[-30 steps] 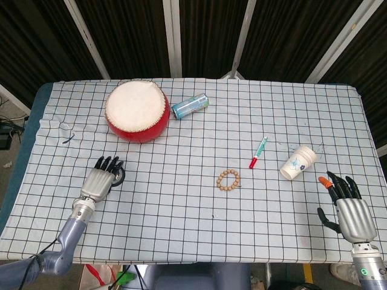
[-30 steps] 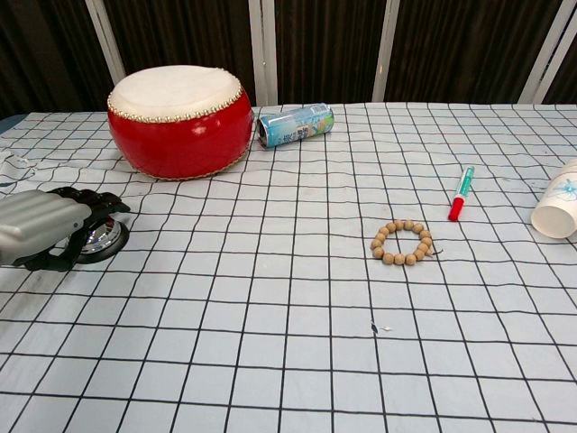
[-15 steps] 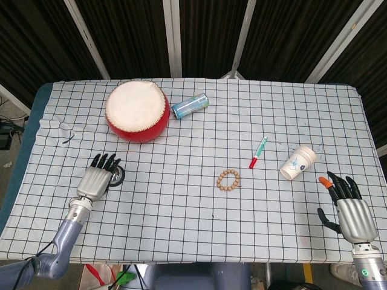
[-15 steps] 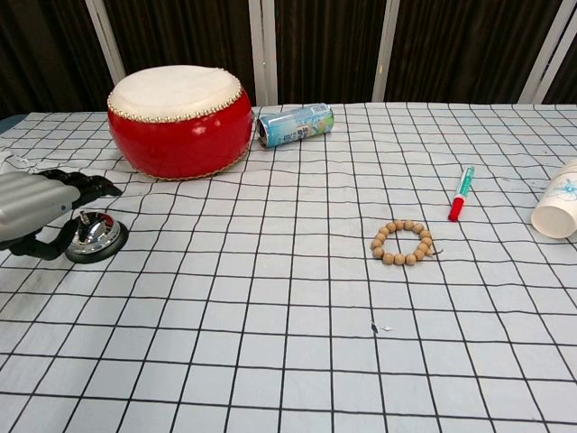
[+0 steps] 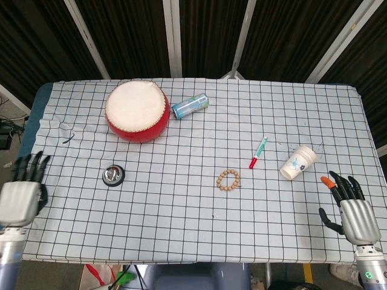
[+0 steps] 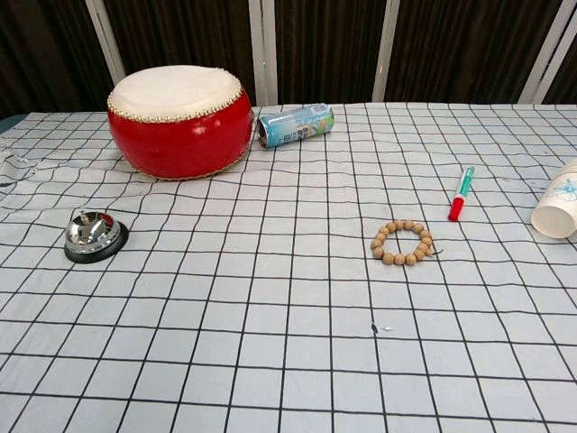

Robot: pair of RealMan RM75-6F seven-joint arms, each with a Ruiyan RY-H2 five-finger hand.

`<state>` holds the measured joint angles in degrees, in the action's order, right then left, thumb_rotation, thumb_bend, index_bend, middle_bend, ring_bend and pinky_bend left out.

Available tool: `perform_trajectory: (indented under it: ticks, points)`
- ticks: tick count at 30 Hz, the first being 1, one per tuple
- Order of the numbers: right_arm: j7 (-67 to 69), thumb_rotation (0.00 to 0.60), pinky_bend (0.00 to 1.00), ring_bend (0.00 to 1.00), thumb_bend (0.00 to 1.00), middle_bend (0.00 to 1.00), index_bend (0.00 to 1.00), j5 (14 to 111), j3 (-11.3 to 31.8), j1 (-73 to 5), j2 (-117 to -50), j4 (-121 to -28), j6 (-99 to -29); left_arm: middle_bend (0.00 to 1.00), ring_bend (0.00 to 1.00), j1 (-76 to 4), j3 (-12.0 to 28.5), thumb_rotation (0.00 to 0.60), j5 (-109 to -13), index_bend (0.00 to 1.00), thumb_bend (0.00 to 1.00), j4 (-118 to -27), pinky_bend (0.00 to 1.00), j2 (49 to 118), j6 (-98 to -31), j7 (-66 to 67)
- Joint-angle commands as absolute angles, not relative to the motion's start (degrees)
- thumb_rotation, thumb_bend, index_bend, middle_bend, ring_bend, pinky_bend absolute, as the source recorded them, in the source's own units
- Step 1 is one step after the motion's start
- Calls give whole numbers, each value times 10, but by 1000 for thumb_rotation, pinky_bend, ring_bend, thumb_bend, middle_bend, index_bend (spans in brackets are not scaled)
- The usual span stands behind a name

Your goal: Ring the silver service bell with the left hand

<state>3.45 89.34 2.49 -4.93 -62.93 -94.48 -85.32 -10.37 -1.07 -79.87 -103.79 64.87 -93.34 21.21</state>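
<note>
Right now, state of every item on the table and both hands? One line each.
bell: upright, untouched
left hand: off the table's left edge, empty, fingers apart
right hand: at the table's right corner, empty, fingers apart
drum: upright, skin up
can: on its side
paper cup: on its side
pen: lying flat, capped
bead bracelet: flat, closed loop

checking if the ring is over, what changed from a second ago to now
The left hand lifted off the service bell and drew back to the table's left edge, holding nothing. The bell, drum, can, bead bracelet and right hand stayed put.
</note>
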Motion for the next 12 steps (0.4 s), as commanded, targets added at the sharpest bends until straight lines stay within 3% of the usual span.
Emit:
perform_trajectory:
  ticks: [1, 12]
  points:
    - [37, 600, 39, 115, 404, 83, 164, 896, 25, -49, -627, -947, -855, 0, 0, -50, -44, 600, -806, 0, 1000, -1075, 0, 590, -947, 115]
    - [42, 600, 39, 115, 403, 83, 164, 892, 30, -55, -630, -943, -849, 0, 0, -49, -37, 600, -818, 0, 1000, -1062, 0, 588, -914, 108]
